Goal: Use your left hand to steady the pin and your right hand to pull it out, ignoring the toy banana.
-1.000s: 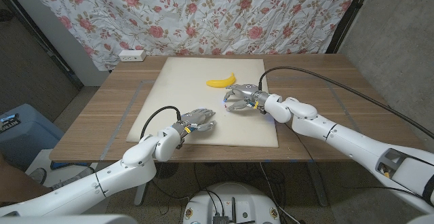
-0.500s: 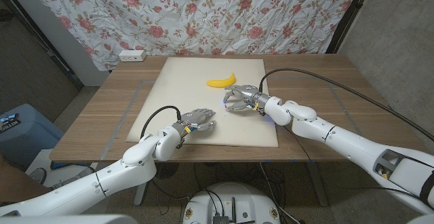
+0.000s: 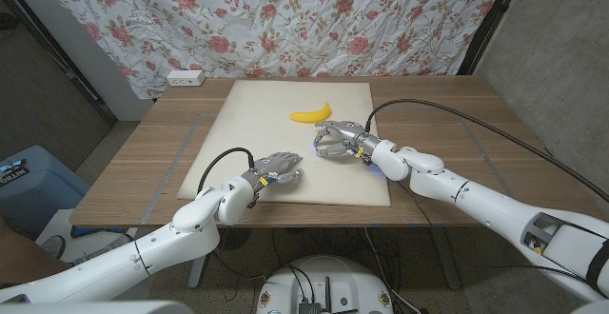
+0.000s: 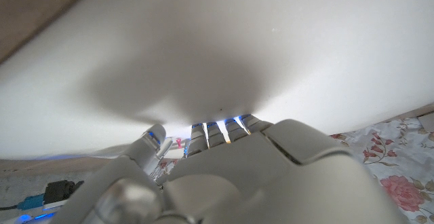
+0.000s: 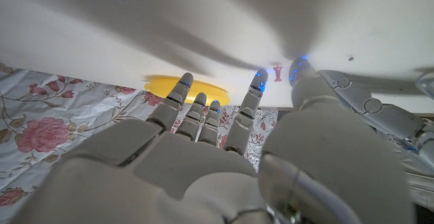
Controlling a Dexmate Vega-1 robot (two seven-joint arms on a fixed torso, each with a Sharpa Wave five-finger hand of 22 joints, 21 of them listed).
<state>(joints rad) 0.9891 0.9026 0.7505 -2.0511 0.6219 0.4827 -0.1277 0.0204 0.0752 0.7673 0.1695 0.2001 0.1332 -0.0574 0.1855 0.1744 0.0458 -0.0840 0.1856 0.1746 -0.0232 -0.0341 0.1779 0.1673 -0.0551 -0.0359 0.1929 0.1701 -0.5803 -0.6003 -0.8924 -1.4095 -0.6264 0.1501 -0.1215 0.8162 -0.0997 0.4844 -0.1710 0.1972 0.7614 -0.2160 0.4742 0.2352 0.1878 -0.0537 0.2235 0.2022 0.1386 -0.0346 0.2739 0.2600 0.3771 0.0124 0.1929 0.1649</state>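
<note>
One small red pin (image 5: 277, 72) stands upright on the white mat (image 3: 247, 133), its long axis vertical to the mat, as the right wrist view shows; it sits between the right hand's (image 5: 224, 149) fingers and thumb without a plain touch. In the head view the pin itself shows as a small red spot between that hand's finger and thumb tips, which puts it right of the mat's middle, near the banana.

One toy banana (image 3: 311, 114), yellow, lies on the mat just beyond the right hand (image 3: 335, 140), its long axis running left to right with the right end tipped toward the far side.

The right hand hovers with fingers curved and apart, arched downward over the mat, holding nothing that can be seen. The left hand (image 3: 274, 171) lies at the mat's near edge, left of the middle and well apart from the pin, fingers stretched out and slightly spread, gripping nothing.

The mat lies on a wooden desk (image 3: 143, 162), and one white power strip (image 3: 185, 77) sits at the desk's far left corner
</note>
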